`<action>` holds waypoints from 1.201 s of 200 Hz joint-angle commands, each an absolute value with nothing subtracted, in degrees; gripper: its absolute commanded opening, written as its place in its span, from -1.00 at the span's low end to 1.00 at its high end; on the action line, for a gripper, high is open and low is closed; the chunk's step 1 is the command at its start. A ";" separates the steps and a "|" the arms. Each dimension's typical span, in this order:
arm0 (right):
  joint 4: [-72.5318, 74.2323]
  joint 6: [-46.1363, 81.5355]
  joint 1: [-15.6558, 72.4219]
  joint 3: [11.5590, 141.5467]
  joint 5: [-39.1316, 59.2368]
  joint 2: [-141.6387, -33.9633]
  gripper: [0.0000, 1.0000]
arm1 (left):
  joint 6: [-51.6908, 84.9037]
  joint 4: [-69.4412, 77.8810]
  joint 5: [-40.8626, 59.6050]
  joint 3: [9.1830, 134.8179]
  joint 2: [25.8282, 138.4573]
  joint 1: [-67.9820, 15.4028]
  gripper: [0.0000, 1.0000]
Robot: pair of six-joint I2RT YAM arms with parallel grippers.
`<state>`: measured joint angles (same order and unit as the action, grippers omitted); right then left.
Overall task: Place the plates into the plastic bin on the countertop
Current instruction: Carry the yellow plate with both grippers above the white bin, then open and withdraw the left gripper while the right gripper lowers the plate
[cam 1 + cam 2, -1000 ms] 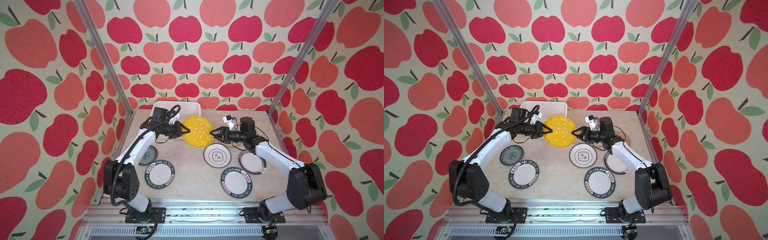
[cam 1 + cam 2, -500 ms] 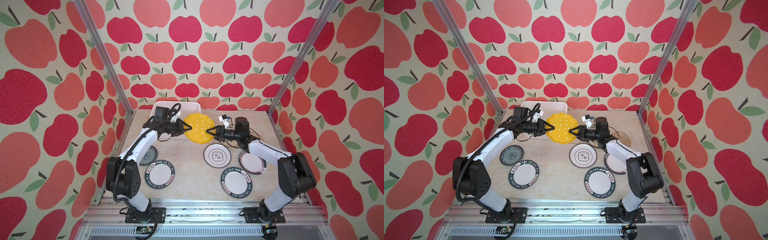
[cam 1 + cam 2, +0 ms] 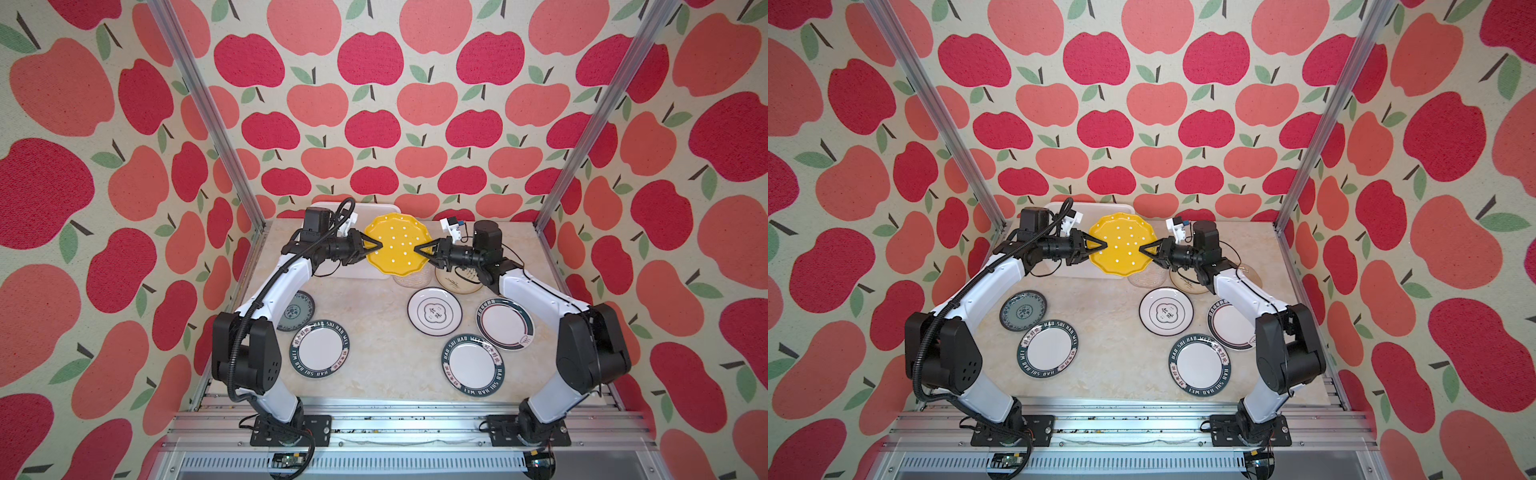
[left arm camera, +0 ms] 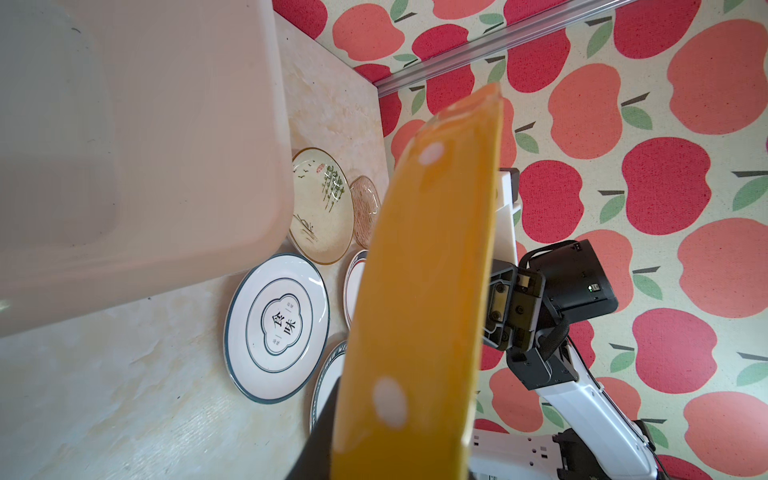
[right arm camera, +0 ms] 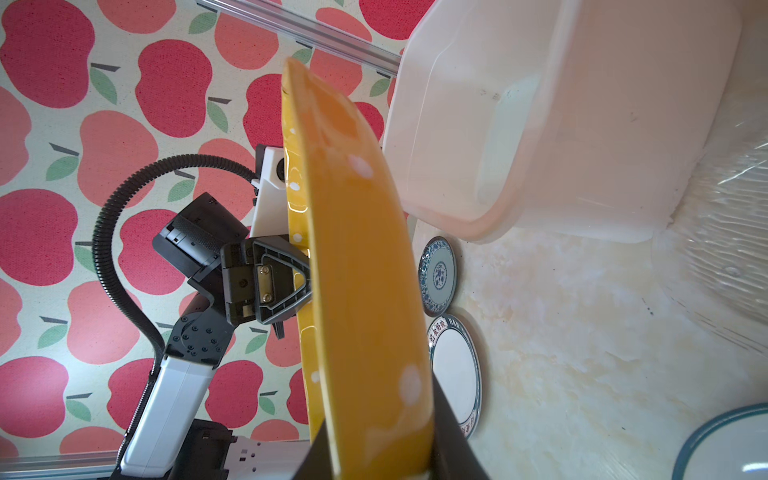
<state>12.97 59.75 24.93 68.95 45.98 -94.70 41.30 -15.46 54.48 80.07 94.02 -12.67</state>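
Note:
A yellow scalloped plate (image 3: 397,245) (image 3: 1123,245) hangs level above the countertop (image 3: 374,316), just right of the white plastic bin (image 3: 374,206) (image 3: 1054,206). My left gripper (image 3: 376,246) (image 3: 1102,245) is shut on its left rim. From the opposite side, my right gripper (image 3: 419,250) (image 3: 1144,250) is shut on its right rim. In the wrist views the yellow plate (image 4: 424,270) (image 5: 357,270) runs edge-on between the dark fingers of each gripper (image 4: 399,465) (image 5: 374,461). The plastic bin (image 4: 145,145) (image 5: 582,124) stands beside it.
On the countertop lie three green-rimmed plates (image 3: 319,349) (image 3: 472,365) (image 3: 505,323), an emblem plate (image 3: 434,311), a blue patterned plate (image 3: 296,311), a cream leaf-painted plate (image 3: 457,282), a clear glass plate (image 3: 411,278) and a brown glass plate (image 3: 1250,272). Aluminium posts stand at the back corners.
My right gripper has come in from the right and closed on the yellow plate's right rim. The left gripper has kept its hold and carried the plate slightly towards the back.

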 commanded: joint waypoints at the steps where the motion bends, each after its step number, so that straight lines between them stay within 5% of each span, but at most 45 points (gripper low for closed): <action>1: 6.27 50.26 27.27 74.59 36.43 -93.33 -1.00 | 43.39 -12.41 50.39 78.81 91.29 -13.06 -0.29; 40: -0.91 48.16 28.03 81.64 32.68 -94.35 -1.00 | 44.44 -8.60 48.19 74.89 88.09 -12.02 0.23; 105: -13.35 44.56 29.50 95.31 26.36 -98.26 -1.00 | 43.16 -7.13 39.11 70.01 80.77 -9.33 0.63; 179: -36.86 44.03 33.07 130.19 18.12 -117.26 -1.00 | 33.37 -14.58 27.06 65.87 69.51 -3.03 0.68; 240: -41.06 43.61 36.38 157.05 14.54 -137.28 -1.00 | 30.40 -14.18 20.08 59.24 60.82 -1.37 0.63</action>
<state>-43.46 44.56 35.11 150.50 16.08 -134.67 32.73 -12.29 23.99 60.99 64.03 -2.00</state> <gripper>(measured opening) 0.233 0.819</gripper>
